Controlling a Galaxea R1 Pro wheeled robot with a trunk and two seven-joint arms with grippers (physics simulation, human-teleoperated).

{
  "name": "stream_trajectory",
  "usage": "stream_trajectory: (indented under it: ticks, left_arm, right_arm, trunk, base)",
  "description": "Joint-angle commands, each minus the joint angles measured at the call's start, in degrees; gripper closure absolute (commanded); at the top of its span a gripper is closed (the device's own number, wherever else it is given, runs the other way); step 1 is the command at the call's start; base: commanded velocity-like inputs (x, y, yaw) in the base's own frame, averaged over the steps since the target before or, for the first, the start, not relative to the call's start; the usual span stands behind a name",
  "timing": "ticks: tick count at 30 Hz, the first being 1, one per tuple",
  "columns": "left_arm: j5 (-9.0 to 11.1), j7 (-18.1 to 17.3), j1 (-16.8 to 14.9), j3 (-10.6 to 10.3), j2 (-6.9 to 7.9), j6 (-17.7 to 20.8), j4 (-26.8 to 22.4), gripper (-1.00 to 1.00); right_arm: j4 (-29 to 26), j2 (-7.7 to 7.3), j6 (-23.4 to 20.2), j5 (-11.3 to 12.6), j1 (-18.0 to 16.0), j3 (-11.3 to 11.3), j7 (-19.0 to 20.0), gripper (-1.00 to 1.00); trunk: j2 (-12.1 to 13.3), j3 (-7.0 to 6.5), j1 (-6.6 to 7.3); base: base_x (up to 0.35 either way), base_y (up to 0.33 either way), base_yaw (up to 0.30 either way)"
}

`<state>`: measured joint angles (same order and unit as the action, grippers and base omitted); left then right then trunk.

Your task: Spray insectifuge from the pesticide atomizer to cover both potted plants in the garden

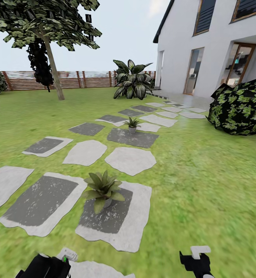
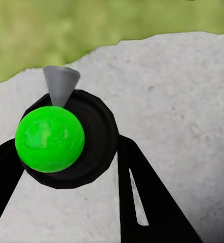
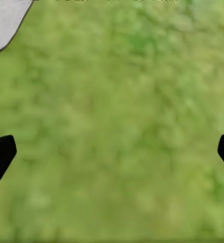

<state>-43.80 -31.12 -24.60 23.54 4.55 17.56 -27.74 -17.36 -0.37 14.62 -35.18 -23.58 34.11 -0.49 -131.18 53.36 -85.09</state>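
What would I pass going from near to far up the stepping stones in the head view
The left claw holding the spray bottle, then the near potted plant, then the far potted plant, then the big leafy plant, then the wooden fence.

The near potted plant (image 1: pixel 103 189) stood on a stepping stone (image 1: pixel 137 227) in the lawn (image 1: pixel 205 185), just ahead of the robot. The far potted plant (image 1: pixel 132 124) stood farther along the path, on another stone (image 1: pixel 122 136). Behind it rose a big leafy plant (image 1: pixel 132 79), with the fence (image 1: pixel 66 80) behind and to its left. A tree (image 1: pixel 46 34) stood left, before the fence. The house (image 1: pixel 216 42) lay at the right rear, a round bush (image 1: pixel 241 108) in front of it. The left end effector (image 2: pixel 66 167) held the pesticide atomizer (image 2: pixel 66 136) above a stone (image 2: pixel 183 101). The right end effector (image 3: pixel 112 152) hung over grass (image 3: pixel 117 101), a stone edge (image 3: pixel 3 20) nearby.
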Motion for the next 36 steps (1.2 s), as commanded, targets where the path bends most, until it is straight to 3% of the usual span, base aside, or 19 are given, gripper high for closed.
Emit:
stream_trajectory:
  ticks: [1,2,5,10,18,19,20,36]
  left_arm:
    - [0.16,-0.27,0.03,0.37,-0.22,0.04,0.14,1.00]
    - [1.67,-0.11,0.17,0.30,-0.36,-1.36,0.40,1.00]
    - [3.71,-0.02,0.20,0.22,-0.31,-4.54,0.54,1.00]
    - [4.51,0.02,0.11,-0.12,-0.40,-5.58,0.00,1.00]
    - [4.48,-0.11,-0.62,-0.36,-0.27,-4.64,-0.46,1.00]
    - [1.68,-0.39,-1.07,-3.67,-0.93,3.53,-0.98,1.00]
    - [1.56,-0.45,-1.63,-3.85,-0.97,4.59,-1.68,1.00]
    - [1.53,-0.43,-2.47,-3.92,-1.44,5.54,-2.67,1.00]
  right_arm:
    - [0.10,0.07,0.31,-0.63,-0.07,0.44,-0.05,-1.00]
    - [0.12,0.09,0.31,-0.68,-0.07,0.43,0.05,-1.00]
    - [0.19,0.14,0.32,-0.79,-0.07,0.39,0.13,-1.00]
    - [0.20,-0.01,0.32,-0.93,-0.07,0.42,0.17,-1.00]
    - [0.23,0.00,0.32,-0.94,-0.07,0.37,0.13,-1.00]
    - [0.23,0.00,0.30,-0.94,-0.07,0.40,0.02,-1.00]
    - [0.23,0.00,0.29,-0.94,-0.07,0.40,-0.01,-1.00]
    - [1.54,0.02,0.32,-0.95,-0.07,0.36,-0.22,-1.00]
  trunk:
    - [-0.02,0.05,0.00]
    - [-0.02,0.05,0.00]
    - [-0.02,0.05,0.00]
    - [-0.02,0.05,0.00]
    - [-0.02,0.05,0.00]
    - [-0.02,0.05,0.00]
    - [-0.02,0.05,0.00]
    - [-0.02,0.05,0.00]
  base:
    - [0.149,0.000,0.000]
    - [0.257,0.000,0.000]
    - [0.301,0.000,0.000]
    - [0.329,0.000,0.000]
    - [0.331,0.000,0.000]
    - [0.010,0.000,0.000]
    - [0.005,0.000,0.000]
    - [0.076,0.006,0.000]
